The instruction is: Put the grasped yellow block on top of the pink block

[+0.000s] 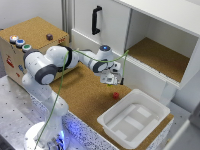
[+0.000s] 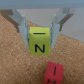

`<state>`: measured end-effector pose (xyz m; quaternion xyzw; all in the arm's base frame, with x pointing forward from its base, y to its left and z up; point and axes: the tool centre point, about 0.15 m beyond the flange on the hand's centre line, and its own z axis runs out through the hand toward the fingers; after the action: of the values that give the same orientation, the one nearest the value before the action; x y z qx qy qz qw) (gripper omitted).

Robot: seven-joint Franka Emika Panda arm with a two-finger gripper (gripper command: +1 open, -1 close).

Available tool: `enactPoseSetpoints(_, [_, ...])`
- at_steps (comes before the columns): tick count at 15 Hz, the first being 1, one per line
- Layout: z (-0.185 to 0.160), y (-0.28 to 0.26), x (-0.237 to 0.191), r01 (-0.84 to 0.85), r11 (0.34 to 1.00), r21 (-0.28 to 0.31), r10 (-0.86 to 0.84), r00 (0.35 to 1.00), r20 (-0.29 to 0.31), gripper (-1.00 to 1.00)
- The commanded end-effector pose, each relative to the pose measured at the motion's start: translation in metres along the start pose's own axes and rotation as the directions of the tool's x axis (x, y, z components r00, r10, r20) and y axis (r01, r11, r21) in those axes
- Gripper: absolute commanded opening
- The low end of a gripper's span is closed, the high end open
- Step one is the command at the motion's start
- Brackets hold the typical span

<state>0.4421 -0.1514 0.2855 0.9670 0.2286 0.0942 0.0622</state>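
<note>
Now the claw (image 2: 40, 31) pinches the small yellow cube (image 2: 40, 43) between both fingers, lifted clear of the cork counter (image 2: 15, 65) near the little reddish-pink cube (image 2: 54, 73), ready for stacking.

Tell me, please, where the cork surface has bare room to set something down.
Bare cork lies between the robot's base and the pink block, toward the exterior view's left. It is crowded around the gripper, its yellow block, and the white tray.

A robotics lab: a white Franka arm (image 1: 50, 67) bolted to a perforated metal breadboard table (image 1: 12, 107), a cork-topped bench (image 1: 87, 92) beneath its gripper, and a coloured-button control box (image 1: 20, 42) behind.
</note>
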Motion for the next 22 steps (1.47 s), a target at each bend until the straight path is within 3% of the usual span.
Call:
enactPoseSetpoints(1, [0.014, 0.041, -0.015, -0.026, 0.999, 0.039, 0.024, 0.999, 0.046, -1.00])
enactPoseSetpoints(9, [0.031, 0.047, -0.046, -0.077, 0.993, 0.084, 0.071, 0.995, 0.069, -1.00])
enactPoseSetpoints(13, [0.026, 0.039, -0.034, -0.081, 0.992, 0.096, 0.079, 0.997, 0.024, -1.00])
enactPoseSetpoints(22, [0.036, 0.024, -0.025, -0.119, 0.986, 0.116, 0.116, 0.993, 0.025, -1.00])
